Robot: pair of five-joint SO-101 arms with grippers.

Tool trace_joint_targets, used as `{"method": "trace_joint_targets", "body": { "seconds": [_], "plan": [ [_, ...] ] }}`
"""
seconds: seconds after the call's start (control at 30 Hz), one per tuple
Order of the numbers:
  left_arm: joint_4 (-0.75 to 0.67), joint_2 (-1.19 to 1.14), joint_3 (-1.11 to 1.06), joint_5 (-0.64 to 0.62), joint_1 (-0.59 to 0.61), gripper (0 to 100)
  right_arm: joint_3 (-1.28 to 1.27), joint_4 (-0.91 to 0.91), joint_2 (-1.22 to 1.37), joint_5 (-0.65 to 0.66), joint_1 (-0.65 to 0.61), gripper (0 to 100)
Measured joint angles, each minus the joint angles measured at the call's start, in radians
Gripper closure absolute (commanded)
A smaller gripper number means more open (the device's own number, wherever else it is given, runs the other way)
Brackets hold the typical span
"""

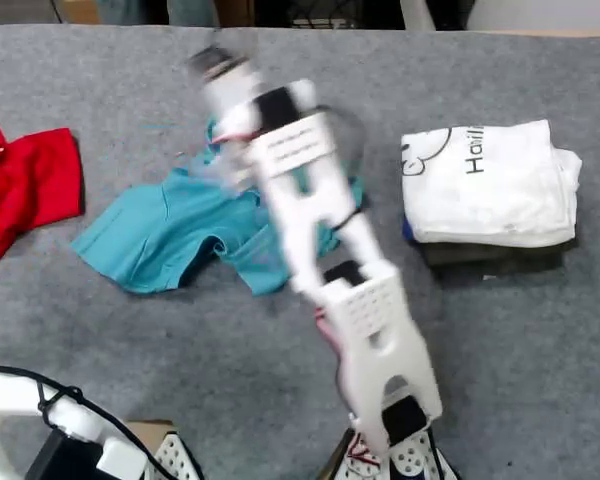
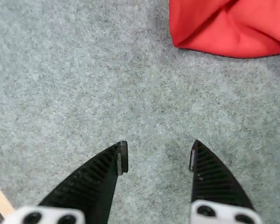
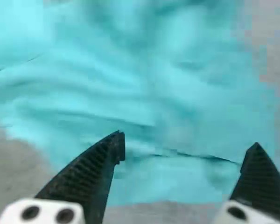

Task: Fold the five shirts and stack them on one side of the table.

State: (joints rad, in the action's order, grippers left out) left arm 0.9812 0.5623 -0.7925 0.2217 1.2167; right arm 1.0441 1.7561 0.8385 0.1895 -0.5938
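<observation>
White plastic nearest: the right arm [image 1: 365,310] runs from the lower middle of the high view toward the upper middle; the right gripper [image 3: 186,147] hangs over the teal shirt [image 1: 180,235], fingers spread wide with nothing between them; the left gripper [image 2: 156,158] is likewise parted and empty above bare felt, with the red shirt [image 2: 228,25] lying apart at the upper right of its view. In the high view the teal shirt lies crumpled at centre left; the red one is bunched at the left edge; the folded stack [image 1: 490,185], white over darker shirts, sits at the right. The likely risk: a pinch into such rumpled cloth may catch several layers, or a mere ridge, so the shirt drags instead of spreading; a wide sweep could nudge the stack. The grey felt table [image 1: 540,360] looks likely to cling to fabric; beyond its far edge, along the top, stand dim furniture shapes.
</observation>
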Motion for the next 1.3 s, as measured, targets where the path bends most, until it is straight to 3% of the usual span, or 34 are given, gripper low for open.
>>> {"method": "trace_joint_targets", "body": {
  "seconds": [0.13,0.27,0.47,0.53,0.7,1.0,1.3],
  "plan": [
    [0.0,0.0,0.0,0.0,0.0,77,-0.043,-0.02,0.127,0.018,-0.153,60.6],
    [0.0,0.0,0.0,0.0,0.0,77,-0.031,-0.054,0.255,0.052,-0.212,63.6],
    [0.0,0.0,0.0,0.0,0.002,77,0.144,-0.012,0.361,0.052,-0.215,99.2],
    [0.0,0.0,0.0,0.0,0.002,77,0.201,-0.003,0.381,0.051,-0.21,95.9],
    [0.0,0.0,0.0,0.0,0.003,77,0.358,0.003,0.374,0.029,-0.224,98.6],
    [0.0,0.0,0.0,0.0,0.043,77,0.502,-0.006,0.066,-0.072,-0.318,98.6],
    [0.0,0.0,0.0,0.0,0.043,77,0.52,-0.348,-0.299,-0.288,-0.411,98.6]
  ]
}}
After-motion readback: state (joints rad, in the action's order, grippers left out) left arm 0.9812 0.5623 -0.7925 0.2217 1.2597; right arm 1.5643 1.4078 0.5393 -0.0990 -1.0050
